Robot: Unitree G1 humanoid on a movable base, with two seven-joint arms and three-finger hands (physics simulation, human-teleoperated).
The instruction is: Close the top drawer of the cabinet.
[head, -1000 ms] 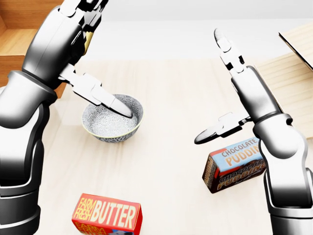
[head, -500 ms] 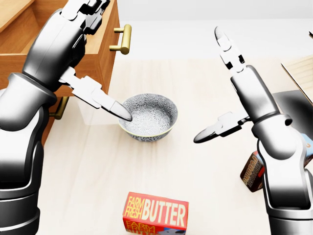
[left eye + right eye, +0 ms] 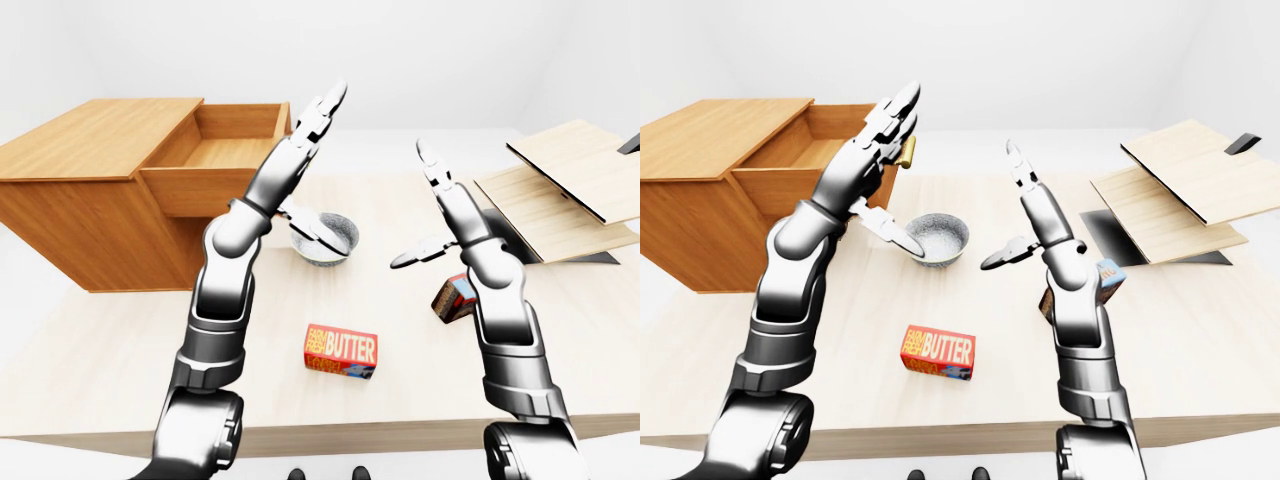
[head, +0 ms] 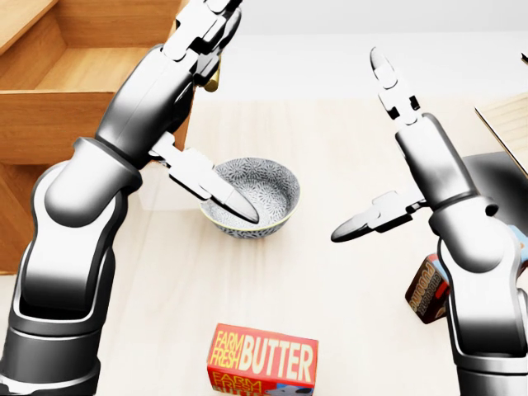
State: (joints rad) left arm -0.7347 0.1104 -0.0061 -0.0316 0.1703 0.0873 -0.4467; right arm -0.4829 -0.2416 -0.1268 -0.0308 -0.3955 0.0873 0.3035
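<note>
The wooden cabinet point(image 3: 90, 190) stands at the left of the table, its top drawer point(image 3: 215, 155) pulled out towards the right and empty. The drawer's brass handle point(image 3: 906, 150) shows just behind my left hand. My left gripper point(image 3: 325, 170) is open, with its fingers point(image 3: 318, 112) stretched upward beside the drawer's front face and its thumb over the bowl. I cannot tell whether it touches the drawer. My right gripper point(image 4: 355, 144) is open and raised over the table's middle, holding nothing.
A patterned bowl point(image 4: 272, 194) sits below the left thumb. A red butter box point(image 4: 264, 359) lies near the bottom of the head view. A pudding box point(image 4: 425, 293) is by my right forearm. Wooden boards point(image 3: 560, 185) lie at the right.
The camera shifted at first, bringing the cabinet into view from the left, then held still. My left arm swung rightward and now covers most of the drawer handle. The right hand barely moved.
</note>
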